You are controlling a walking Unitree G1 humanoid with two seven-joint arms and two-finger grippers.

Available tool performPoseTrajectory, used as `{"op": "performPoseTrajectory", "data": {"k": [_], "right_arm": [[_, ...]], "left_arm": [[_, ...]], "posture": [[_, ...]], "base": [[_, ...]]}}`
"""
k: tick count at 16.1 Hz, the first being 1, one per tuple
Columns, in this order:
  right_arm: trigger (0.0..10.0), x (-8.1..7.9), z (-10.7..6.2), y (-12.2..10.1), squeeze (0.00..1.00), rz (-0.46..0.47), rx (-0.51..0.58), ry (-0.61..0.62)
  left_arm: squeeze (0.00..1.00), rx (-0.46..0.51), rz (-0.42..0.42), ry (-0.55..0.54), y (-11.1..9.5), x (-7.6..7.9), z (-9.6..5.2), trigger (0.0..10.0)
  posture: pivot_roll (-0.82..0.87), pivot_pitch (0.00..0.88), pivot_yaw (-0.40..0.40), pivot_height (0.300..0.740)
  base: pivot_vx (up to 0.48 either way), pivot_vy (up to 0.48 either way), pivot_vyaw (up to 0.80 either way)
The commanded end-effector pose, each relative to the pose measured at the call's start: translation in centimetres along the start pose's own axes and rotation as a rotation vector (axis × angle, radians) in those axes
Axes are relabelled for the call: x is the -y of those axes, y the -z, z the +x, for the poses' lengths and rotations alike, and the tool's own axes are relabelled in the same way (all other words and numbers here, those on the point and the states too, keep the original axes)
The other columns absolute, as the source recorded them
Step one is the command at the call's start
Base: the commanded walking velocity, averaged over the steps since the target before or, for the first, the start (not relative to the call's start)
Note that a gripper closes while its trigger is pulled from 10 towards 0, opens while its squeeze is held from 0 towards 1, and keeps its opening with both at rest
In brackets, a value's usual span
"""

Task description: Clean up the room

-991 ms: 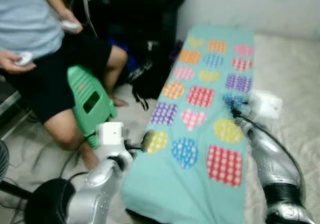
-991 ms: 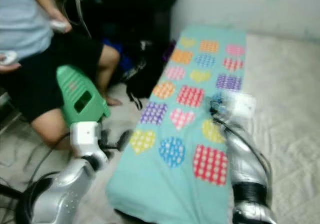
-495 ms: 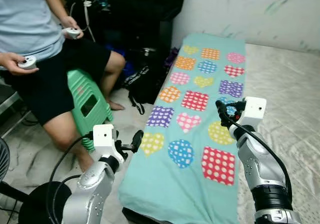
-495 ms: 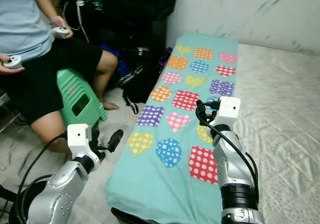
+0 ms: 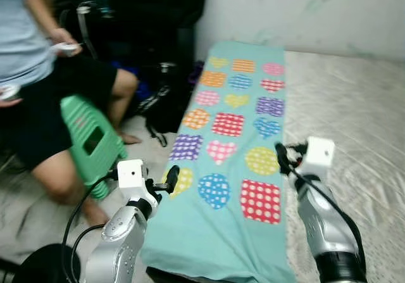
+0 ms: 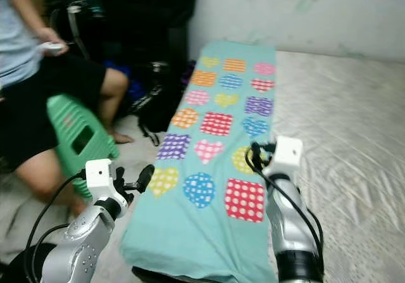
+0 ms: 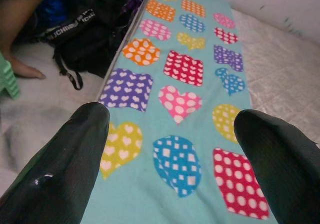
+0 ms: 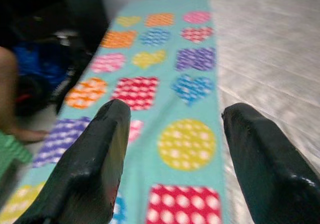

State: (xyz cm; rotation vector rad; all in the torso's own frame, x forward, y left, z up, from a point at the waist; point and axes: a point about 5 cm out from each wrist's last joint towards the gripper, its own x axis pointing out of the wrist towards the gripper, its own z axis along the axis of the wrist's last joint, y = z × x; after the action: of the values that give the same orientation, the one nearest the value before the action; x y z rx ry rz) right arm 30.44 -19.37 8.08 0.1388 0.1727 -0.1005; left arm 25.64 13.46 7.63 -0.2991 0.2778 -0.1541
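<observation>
Bed blanket (image 5: 228, 169) below; both tools wide open, empty.

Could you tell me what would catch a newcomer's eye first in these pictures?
The teal blanket with bright dotted hearts and squares, spread along the mattress edge, stands out first. Both tools hang open above its near end, the left tool at its left edge, the right tool at its right. A seated person holds controllers by a green stool.
</observation>
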Motion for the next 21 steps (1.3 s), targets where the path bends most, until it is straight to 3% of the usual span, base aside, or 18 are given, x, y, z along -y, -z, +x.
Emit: {"op": "performPoseTrajectory", "data": {"k": [1, 7, 10, 14, 21], "right_arm": [[10.0, -0.2, -0.2, -0.8, 0.00, -0.003, 0.042, 0.005], [10.0, 0.4, -1.0, 0.1, 0.00, -0.040, 0.038, 0.034], [10.0, -0.3, -0.7, -0.3, 0.00, -0.044, 0.056, 0.013], [10.0, 0.2, -0.5, -0.6, 0.00, -0.053, 0.056, 0.023], [10.0, 0.2, -0.5, -0.6, 0.00, -0.054, 0.054, 0.025]], "left_arm": [[0.00, 0.015, 0.020, -0.034, -0.3, -0.7, 0.0, 10.0], [0.00, 0.019, 0.023, -0.013, 0.0, -0.3, 0.2, 10.0], [0.00, 0.022, 0.021, 0.000, -0.1, -0.2, 0.4, 10.0], [0.00, 0.001, 0.004, 0.032, 0.7, 0.7, 0.3, 10.0], [0.00, -0.006, 0.009, 0.036, 0.8, 0.8, 0.3, 10.0]], "posture": [[-0.11, 0.000, 0.038, 0.740], [-0.11, 0.000, 0.035, 0.740], [-0.11, 0.000, 0.021, 0.740], [-0.12, 0.000, 0.022, 0.740], [-0.12, 0.000, 0.022, 0.740]], "base": [[0.000, 0.000, -0.77], [0.000, 0.000, -0.76], [0.000, 0.000, 0.00], [0.000, 0.000, 0.00], [-0.177, 0.000, 0.00]]}}
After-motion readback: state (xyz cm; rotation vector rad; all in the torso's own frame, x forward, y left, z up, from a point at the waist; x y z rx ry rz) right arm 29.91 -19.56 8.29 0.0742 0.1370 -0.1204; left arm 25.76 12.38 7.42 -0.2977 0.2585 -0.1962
